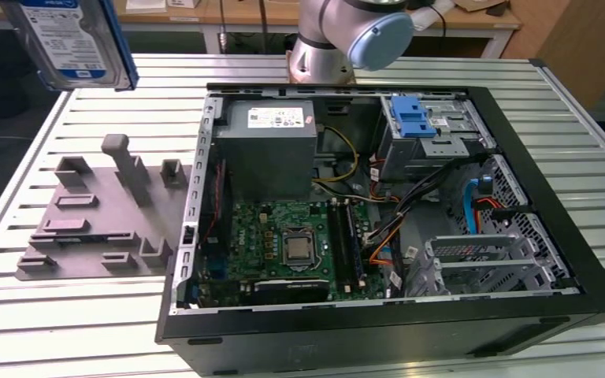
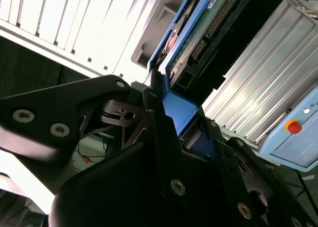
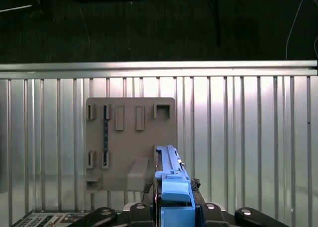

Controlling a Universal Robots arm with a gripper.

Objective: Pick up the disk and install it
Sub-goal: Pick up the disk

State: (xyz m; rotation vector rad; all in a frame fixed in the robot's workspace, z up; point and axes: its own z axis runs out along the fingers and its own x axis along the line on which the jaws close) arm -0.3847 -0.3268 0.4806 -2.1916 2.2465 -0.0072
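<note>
Disk of silver metal in a blue plastic frame point(image 1: 72, 43) hangs high at eleven o'clock in the exterior view, the black pincer point(image 2: 179, 113) clenched on its blue end; open air all round, open black computer case point(image 1: 387, 339) well apart at four o'clock.

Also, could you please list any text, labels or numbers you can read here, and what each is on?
No text can be read for certain.
White-and-blue label on the disk: print too small to read.
White sticker on the grey power supply: print too small.
Markings on the motherboard: too small.
</note>
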